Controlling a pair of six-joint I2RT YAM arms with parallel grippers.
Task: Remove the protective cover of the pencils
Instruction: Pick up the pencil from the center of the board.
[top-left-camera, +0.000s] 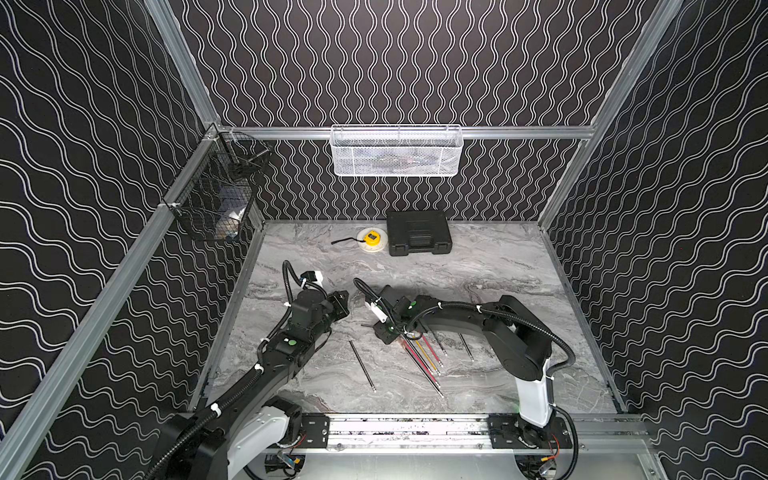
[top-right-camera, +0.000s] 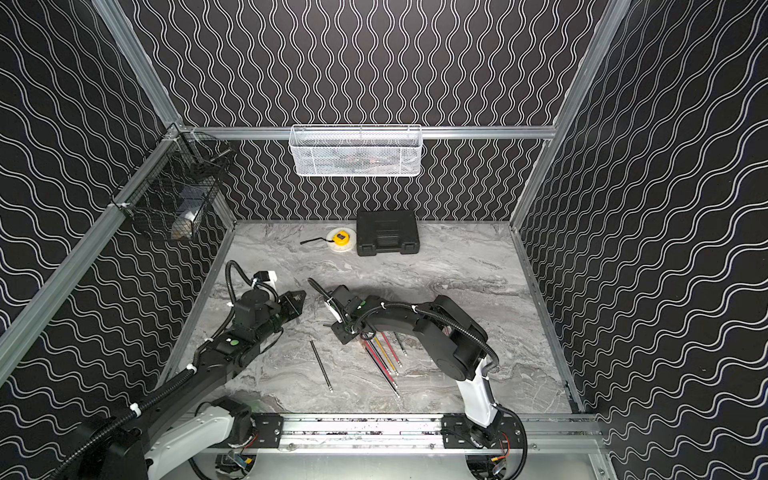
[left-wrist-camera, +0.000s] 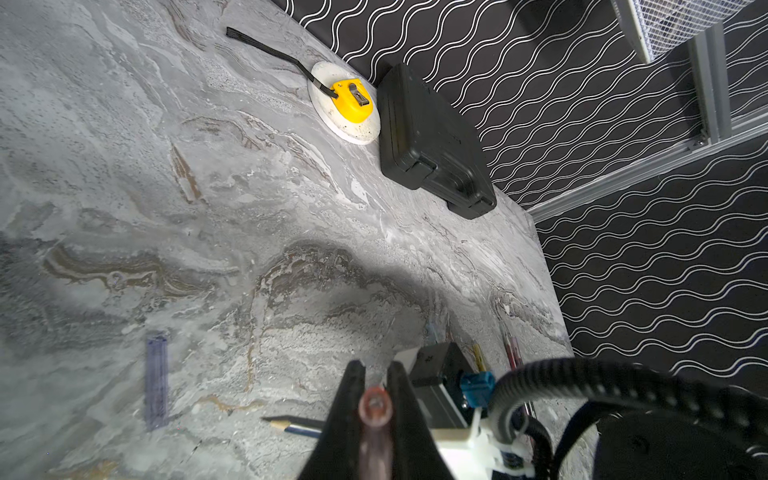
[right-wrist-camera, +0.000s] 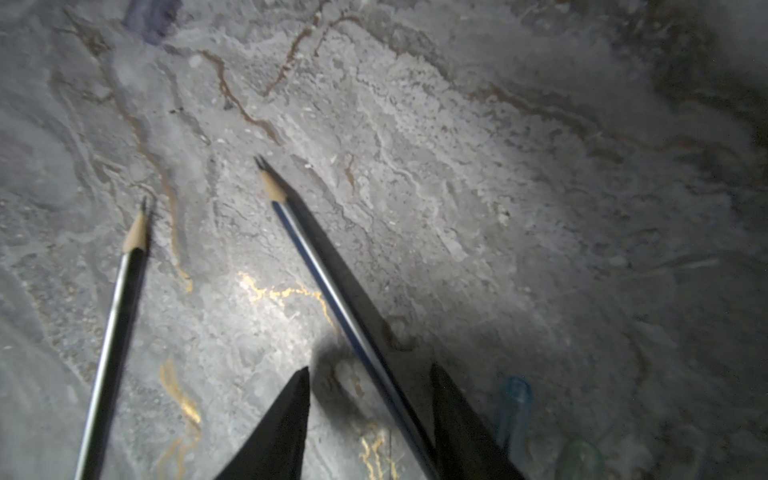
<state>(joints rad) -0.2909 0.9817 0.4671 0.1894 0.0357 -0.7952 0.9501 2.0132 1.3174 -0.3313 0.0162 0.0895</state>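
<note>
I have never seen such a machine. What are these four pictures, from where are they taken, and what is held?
It is a robot with two arms at a grey table. Two pictures look down from above; the other two come from a camera on each wrist. The left gripper is shut on a reddish cap. The right gripper stands open around a pencil, not clamping it. More pencils lie on the table, and a loose bluish cap. At the back: a tape measure and a black case.
</note>
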